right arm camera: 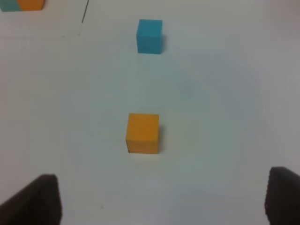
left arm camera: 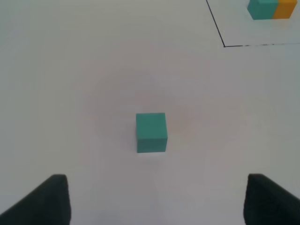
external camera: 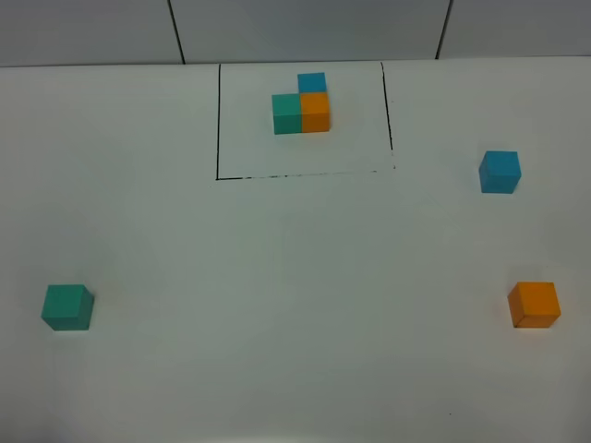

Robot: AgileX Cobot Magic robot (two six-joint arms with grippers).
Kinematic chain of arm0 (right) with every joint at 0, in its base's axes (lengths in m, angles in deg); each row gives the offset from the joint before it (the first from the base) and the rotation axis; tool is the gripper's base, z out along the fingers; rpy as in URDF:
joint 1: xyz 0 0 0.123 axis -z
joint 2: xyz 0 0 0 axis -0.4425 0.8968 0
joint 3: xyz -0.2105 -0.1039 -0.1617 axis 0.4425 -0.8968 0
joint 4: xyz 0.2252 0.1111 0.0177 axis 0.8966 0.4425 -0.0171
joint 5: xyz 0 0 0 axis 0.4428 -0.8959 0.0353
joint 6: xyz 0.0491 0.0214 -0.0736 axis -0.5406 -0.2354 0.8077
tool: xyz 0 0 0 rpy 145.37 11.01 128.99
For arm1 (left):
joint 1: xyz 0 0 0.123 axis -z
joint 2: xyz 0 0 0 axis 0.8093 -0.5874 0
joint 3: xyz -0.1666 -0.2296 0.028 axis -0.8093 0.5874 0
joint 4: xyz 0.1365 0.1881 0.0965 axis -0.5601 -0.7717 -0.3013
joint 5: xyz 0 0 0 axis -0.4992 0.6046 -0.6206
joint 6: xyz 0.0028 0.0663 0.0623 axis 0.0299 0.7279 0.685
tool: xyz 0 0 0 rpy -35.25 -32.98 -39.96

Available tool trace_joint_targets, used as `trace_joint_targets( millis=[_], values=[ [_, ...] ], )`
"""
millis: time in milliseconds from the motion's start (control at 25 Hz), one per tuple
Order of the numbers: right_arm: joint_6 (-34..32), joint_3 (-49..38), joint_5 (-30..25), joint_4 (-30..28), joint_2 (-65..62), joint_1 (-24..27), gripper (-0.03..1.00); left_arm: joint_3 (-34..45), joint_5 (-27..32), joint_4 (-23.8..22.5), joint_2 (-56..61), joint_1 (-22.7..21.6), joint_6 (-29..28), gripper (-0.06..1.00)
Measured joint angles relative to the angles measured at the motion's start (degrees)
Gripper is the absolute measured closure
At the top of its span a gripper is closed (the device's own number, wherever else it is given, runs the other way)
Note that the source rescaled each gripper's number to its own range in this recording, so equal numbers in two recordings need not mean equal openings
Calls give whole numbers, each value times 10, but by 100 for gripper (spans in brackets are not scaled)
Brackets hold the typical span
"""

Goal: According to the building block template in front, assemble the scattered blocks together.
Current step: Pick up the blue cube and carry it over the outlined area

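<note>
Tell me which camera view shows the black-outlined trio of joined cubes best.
The exterior high view: the black-outlined template of joined teal, orange and blue cubes appears whole. The left wrist view crops it, hiding blue; the right wrist view shows only a sliver.

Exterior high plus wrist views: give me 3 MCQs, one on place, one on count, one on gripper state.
1. Where is the loose teal cube in the exterior high view?
A) lower left
B) stacked on another cube
C) upper right

2. How many cubes lie outside the black outline?
A) two
B) three
C) four

3. The left gripper is:
A) open, empty
B) shut on a cube
C) shut, empty

Key:
1 A: it sits alone at lower left, far from the template.
2 B: the teal cube, the orange cube and the blue cube.
3 A: its fingers stand wide apart, with the teal cube ahead of them, untouched.
</note>
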Motion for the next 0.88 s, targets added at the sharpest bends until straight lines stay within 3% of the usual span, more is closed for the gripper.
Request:
trace_joint_targets(
  millis=[560,720,880],
  values=[
    [-1,11,-20,1,6,0,19,0,0,0,0,0,0,25],
    [-7,30,-21,3,68,0,19,0,0,0,0,0,0,25],
    [-12,50,14,3,191,0,19,0,0,0,0,0,0,25]
  ],
)
